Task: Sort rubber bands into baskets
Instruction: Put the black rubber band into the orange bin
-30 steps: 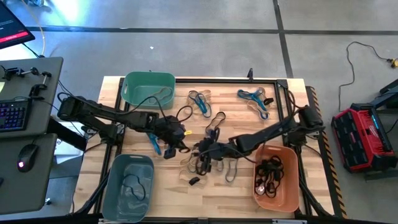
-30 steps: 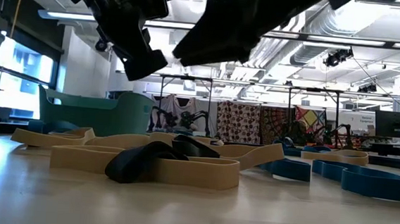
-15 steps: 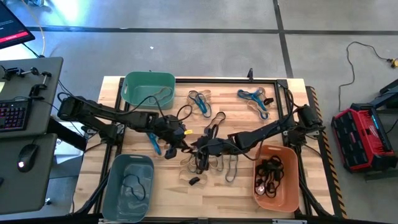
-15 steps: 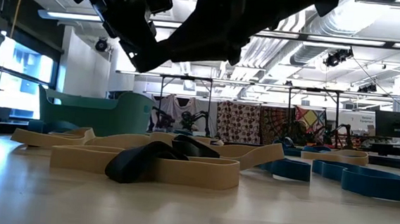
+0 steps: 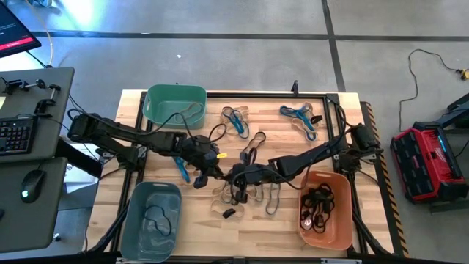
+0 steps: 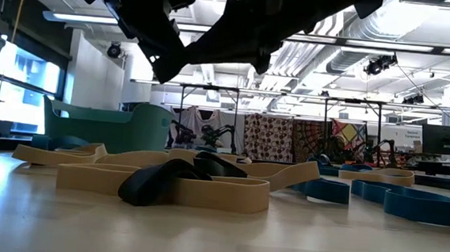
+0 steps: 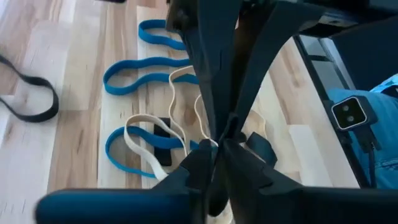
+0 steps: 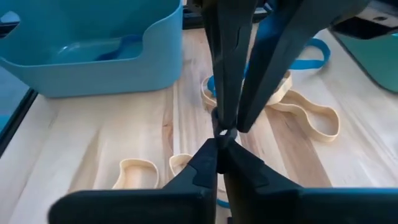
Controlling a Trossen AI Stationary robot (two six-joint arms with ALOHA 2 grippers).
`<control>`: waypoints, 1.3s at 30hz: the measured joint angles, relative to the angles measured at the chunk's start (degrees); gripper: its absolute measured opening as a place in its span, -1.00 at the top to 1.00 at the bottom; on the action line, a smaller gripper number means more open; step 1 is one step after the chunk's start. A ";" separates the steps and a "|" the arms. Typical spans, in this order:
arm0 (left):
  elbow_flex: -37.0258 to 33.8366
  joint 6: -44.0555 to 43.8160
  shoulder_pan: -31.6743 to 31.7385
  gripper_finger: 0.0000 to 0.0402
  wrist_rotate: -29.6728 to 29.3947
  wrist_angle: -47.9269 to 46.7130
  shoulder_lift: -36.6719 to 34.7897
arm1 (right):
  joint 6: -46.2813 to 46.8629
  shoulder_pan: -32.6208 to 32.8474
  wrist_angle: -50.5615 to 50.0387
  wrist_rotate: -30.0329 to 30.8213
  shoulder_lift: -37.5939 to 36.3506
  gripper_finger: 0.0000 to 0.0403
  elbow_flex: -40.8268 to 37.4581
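Note:
My left gripper and my right gripper meet tip to tip above the table's middle, both shut. In the low view they hang high over tan and black rubber bands lying on the wood. A blue band lies beside the left gripper. Black bands lie under the right one. The teal-green basket stands far left and the grey-blue basket near left. The orange basket, near right, holds black bands. My left gripper's fingertips meet the right gripper's fingertips end to end, well clear of the table; whether a band lies between them I cannot tell. My right gripper's fingertips stand against the left gripper's in the same way, slanting down from the table's right.
Blue and tan bands lie at the far middle and far right. A black loop lies beyond the grippers, with tan loops and a small black piece on the near side. A dark frame edges the table.
In the low view the two grippers stood apart a second ago; now their tips are joined. My right gripper has tipped toward my left gripper. The bands on the table have not moved.

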 joint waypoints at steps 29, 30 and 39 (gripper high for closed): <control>-5.81 4.56 -0.09 0.23 -0.15 22.90 -0.15 | 61.00 28.41 -63.70 -2.34 -26.86 1.00 0.00; -5.81 4.51 -0.07 0.23 -0.16 22.77 -0.15 | 64.86 30.20 -65.59 -2.49 -27.15 1.00 0.00; -5.81 4.48 -0.09 0.23 -0.16 22.80 -0.15 | 85.62 37.71 -69.10 -14.11 -26.77 1.00 -5.61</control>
